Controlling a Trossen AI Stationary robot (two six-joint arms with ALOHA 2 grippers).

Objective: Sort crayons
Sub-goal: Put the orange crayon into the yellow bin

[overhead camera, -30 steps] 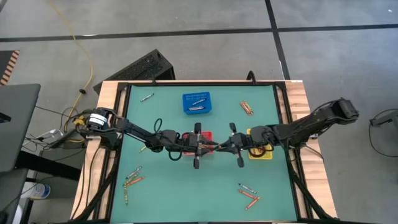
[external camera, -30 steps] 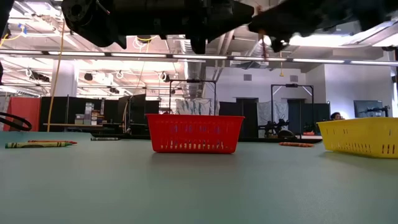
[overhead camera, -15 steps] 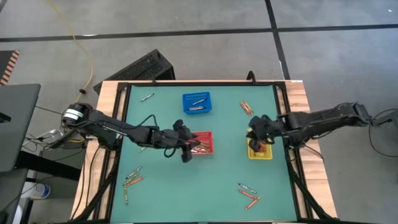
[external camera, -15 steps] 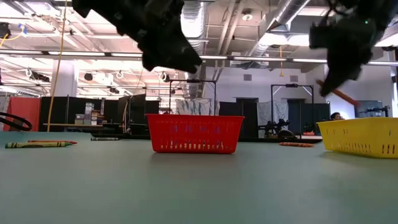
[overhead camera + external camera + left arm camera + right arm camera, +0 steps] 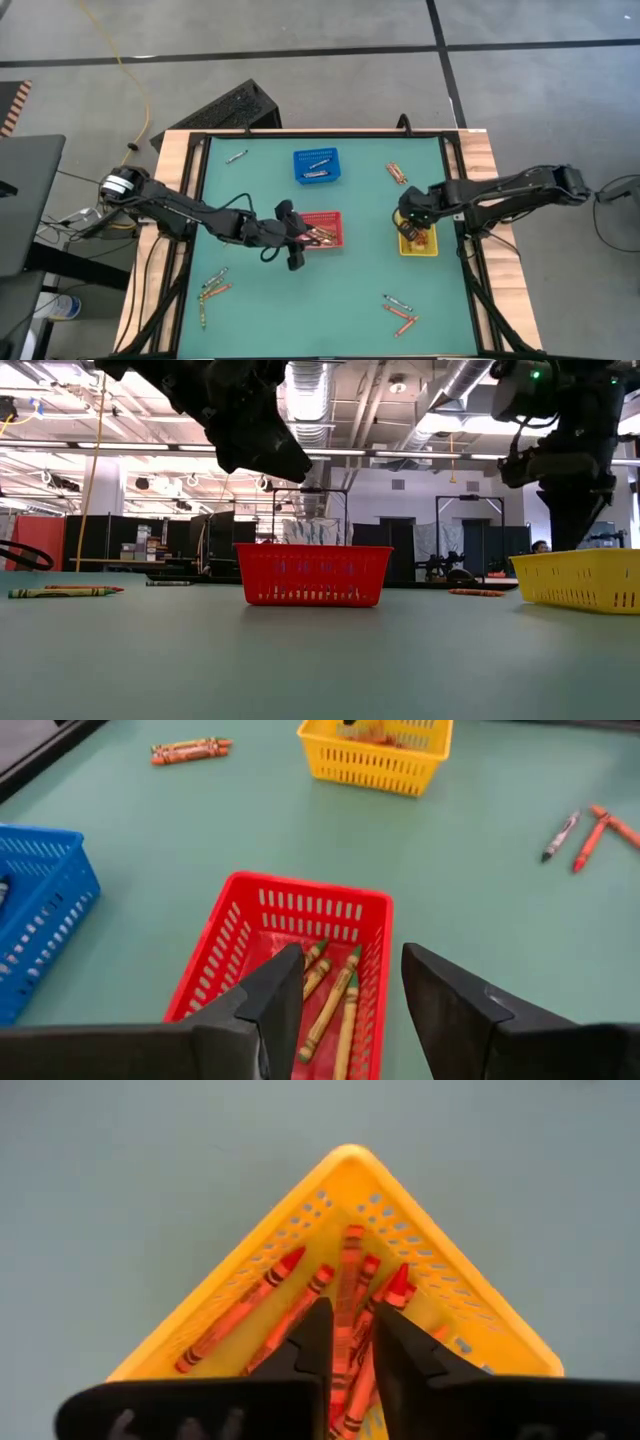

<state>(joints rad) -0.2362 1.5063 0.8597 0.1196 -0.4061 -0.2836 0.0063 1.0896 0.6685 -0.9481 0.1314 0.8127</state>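
Crayons in red basket; left pincer wide, empty. Right pincer narrow, empty, over yellow basket.

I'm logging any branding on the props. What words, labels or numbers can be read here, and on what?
None can be read. The crayons in the red basket and those in the yellow basket have wrappers, but any print on them is too small to make out.

Baskets: red, yellow, blue, all perforated plastic mesh. Table: matt green mat, pale wood edge. Crayons paper-wrapped.
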